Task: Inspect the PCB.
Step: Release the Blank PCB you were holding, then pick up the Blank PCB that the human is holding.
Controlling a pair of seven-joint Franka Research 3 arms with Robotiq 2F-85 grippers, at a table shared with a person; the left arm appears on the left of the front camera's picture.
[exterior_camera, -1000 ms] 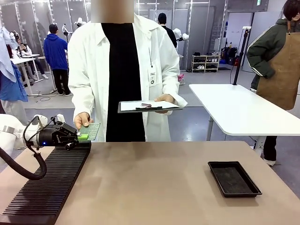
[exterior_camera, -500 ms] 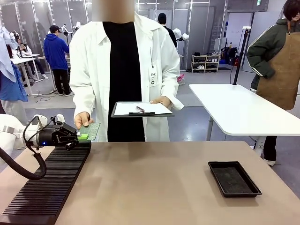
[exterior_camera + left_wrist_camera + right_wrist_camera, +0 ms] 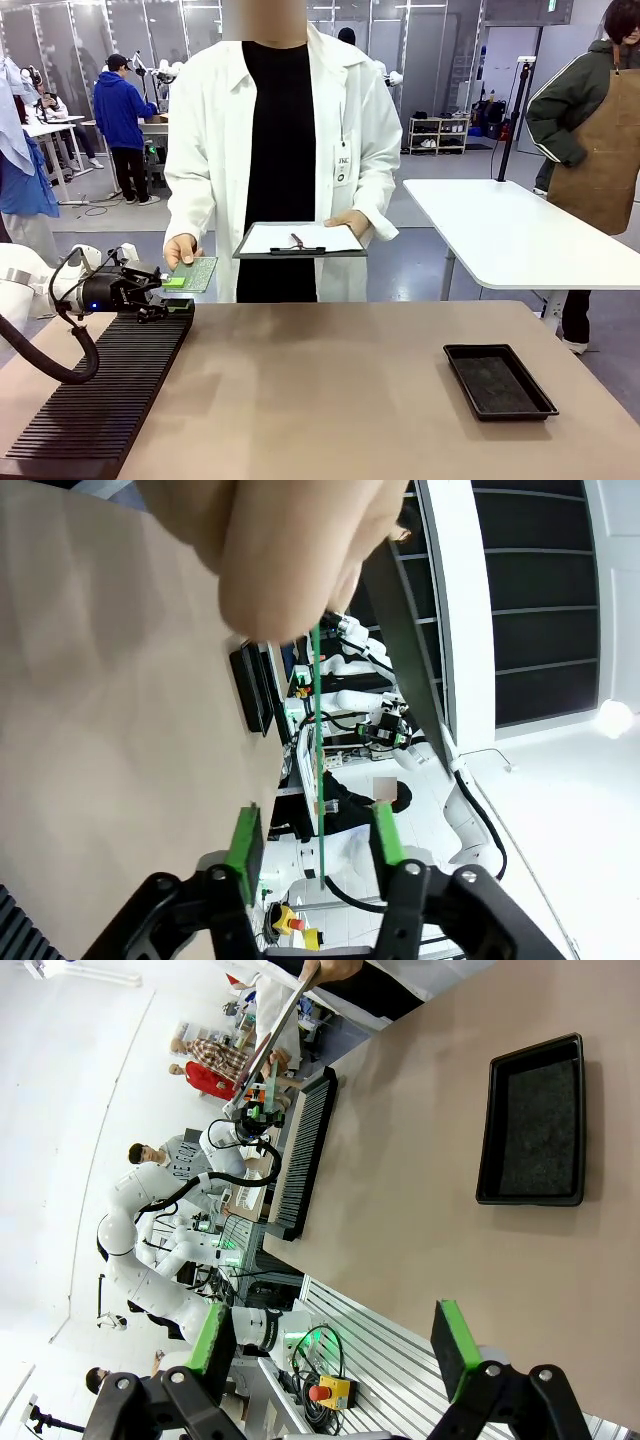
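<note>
Change: the left claw [image 3: 172, 293] has let go of the PCB [image 3: 195, 272]; its pads [image 3: 245, 845] now stand apart, and the board sits slightly higher in the person's hand [image 3: 180, 250].
Meaning: the handover looks done, so inspection now falls to the person, who has a clipboard [image 3: 300, 238] ready.
PCB vs claw: edge-on between the spread pads, touching neither, pinched by the hand.
Right claw [image 3: 330, 1345]: wide open, empty, well away from the PCB.
</note>
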